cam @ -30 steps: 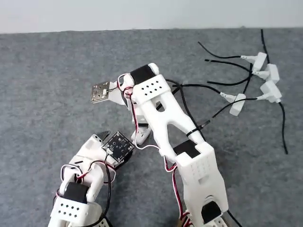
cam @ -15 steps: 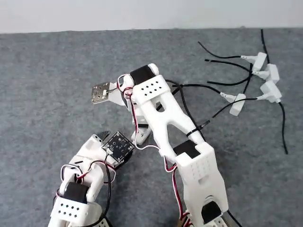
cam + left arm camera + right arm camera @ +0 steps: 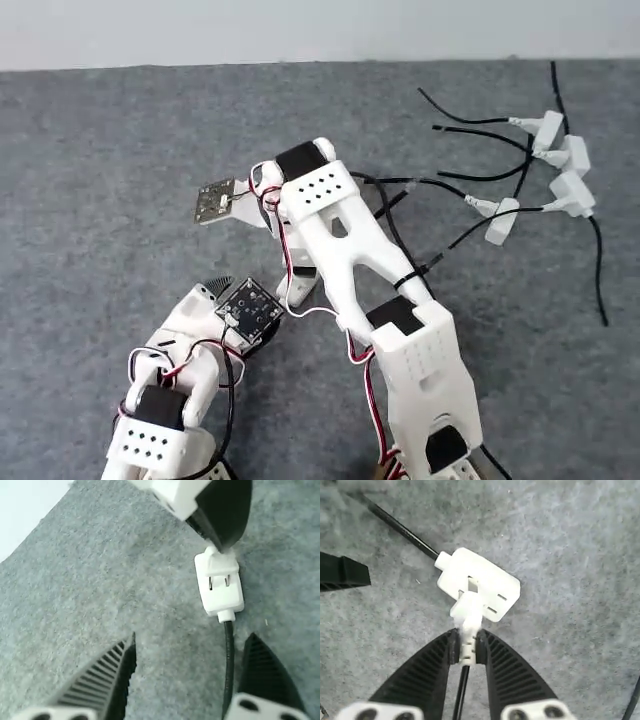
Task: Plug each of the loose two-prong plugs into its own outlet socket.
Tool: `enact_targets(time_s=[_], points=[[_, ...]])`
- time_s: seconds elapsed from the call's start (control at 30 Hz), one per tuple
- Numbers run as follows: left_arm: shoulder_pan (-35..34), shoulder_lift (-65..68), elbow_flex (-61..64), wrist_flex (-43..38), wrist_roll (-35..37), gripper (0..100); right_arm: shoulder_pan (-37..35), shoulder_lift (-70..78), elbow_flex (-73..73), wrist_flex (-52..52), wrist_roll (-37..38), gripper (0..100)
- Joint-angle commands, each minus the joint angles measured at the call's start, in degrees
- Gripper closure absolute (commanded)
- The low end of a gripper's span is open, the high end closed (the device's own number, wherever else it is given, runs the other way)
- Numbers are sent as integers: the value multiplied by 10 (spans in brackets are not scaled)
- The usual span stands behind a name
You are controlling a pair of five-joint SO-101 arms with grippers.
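— Right side, status?

— My right gripper (image 3: 466,636) is clamped on the plug (image 3: 468,607). The white body is pinched between both pads, and its thin lead (image 3: 461,682) trails back between my fingers.

— And the socket?

— The socket (image 3: 485,580) lies flat on the grey carpet (image 3: 570,540), directly ahead of those fingertips. The plug's nose touches the socket's face. The prongs are hidden under the plug, so I cannot tell whether they are seated. Two bare slots show just beside the nose.

— Left side?

— My left gripper (image 3: 191,639) is spread wide and holds nothing. The same socket lies ahead of it, just beyond the fingertips, slots up. Its black cord (image 3: 229,655) runs back toward me, close beside one finger. Over the socket's far end stands my right gripper's dark finger (image 3: 227,510).

— Anything farther out?

— In the high view there is a cluster of other white sockets (image 3: 572,152) with cords, well apart from both grippers.
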Motion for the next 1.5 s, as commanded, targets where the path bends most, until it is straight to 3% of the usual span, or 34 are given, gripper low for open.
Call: enact_targets(time_s=[0.0, 0.5, 0.67, 0.87, 1.13, 1.47], points=[[4, -4, -7, -10, -5, 680, -18, -3, 2, 22, 3, 988], [-8, -8, -10, -8, 3, 687, -50, 30, -3, 10, 1, 988], [-66, -9, -28, -10, 34, 762, -47, 31, -22, 7, 1, 988], [-103, -9, -32, -32, 69, 765, -34, 34, -50, 12, 2, 988], [-251, -9, -50, -93, 214, 765, -26, 49, -48, 12, 2, 988], [-258, -9, -51, -96, 220, 765, -65, 85, -49, 12, -18, 988]])
